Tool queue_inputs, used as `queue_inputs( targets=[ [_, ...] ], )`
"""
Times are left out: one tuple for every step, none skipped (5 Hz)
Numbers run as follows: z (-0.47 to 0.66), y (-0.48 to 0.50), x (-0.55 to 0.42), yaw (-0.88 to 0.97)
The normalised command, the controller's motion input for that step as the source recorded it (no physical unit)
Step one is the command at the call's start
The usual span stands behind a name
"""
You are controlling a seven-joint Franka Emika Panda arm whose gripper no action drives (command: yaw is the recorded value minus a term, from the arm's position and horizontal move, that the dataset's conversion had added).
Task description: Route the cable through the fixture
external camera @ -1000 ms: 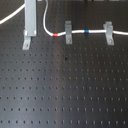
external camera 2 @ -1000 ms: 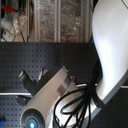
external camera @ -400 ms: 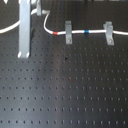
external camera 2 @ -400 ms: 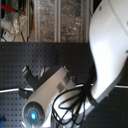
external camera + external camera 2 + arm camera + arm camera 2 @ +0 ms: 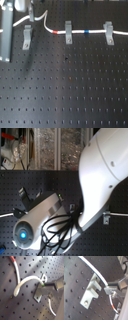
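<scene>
In the first exterior view the white cable [image 5: 75, 33] runs through the middle clip [image 5: 67, 33] and the right clip [image 5: 108, 31], with its red band [image 5: 56, 32] and blue band [image 5: 86, 32] on either side of the middle clip. Left of the red band the cable humps upward. My gripper [image 5: 31, 15] holds it there, just above the left clip, the fixture [image 5: 26, 36]. In both wrist views the gripper [image 5: 45, 284] [image 5: 107, 288] is shut on the cable [image 5: 18, 287] [image 5: 96, 272] right beside the fixture's [image 5: 40, 292] [image 5: 90, 293] slotted top. The cable lies outside the slot.
A black perforated board [image 5: 65, 90] carries everything. In the second exterior view the white arm [image 5: 100, 173] and its dark hoses [image 5: 57, 230] hide most of the board. A clip [image 5: 106, 218] with cable shows at the second exterior view's right.
The arm has shifted toward the first exterior view's left, carrying the cable's hump along to just above the left clip.
</scene>
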Motion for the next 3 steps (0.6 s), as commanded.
queue_inputs(
  targets=[
    [0.16, 0.376, -0.223, 0.50],
    [0.15, 0.407, -0.164, 0.50],
    [0.08, 0.375, -0.146, 0.48]
  ],
)
